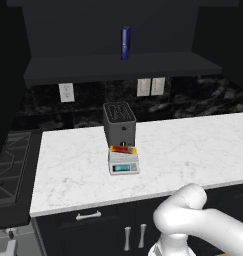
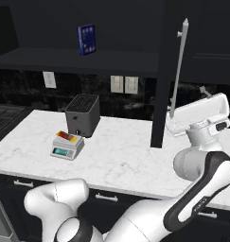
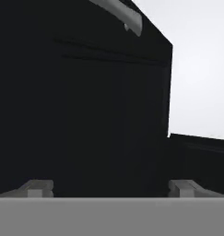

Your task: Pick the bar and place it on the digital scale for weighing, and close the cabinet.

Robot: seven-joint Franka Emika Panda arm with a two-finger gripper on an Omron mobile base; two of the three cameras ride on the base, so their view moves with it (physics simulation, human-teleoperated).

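The bar point(image 1: 123, 149) point(image 2: 69, 137), in a red and yellow wrapper, lies flat on the top plate of the digital scale point(image 1: 124, 165) point(image 2: 65, 150) on the white marble counter. The black cabinet point(image 1: 118, 30) above stands open, showing its shelf. Its right door point(image 2: 161, 71) juts out over the counter, with a long silver handle point(image 2: 179, 66). My gripper point(image 2: 172, 124) is far right of the scale, just beside the lower end of that handle. In the hand view the door's black face point(image 3: 85, 101) is close ahead, and my gripper point(image 3: 111, 189) is open with nothing between its fingertips point(image 3: 37, 188).
A dark grey slotted box point(image 1: 119, 122) point(image 2: 82, 115) stands directly behind the scale. A tall blue box point(image 1: 125, 43) point(image 2: 86, 39) stands upright on the cabinet shelf. A stove point(image 1: 8, 160) lies left of the counter. Drawers with silver pulls point(image 1: 88, 216) run below.
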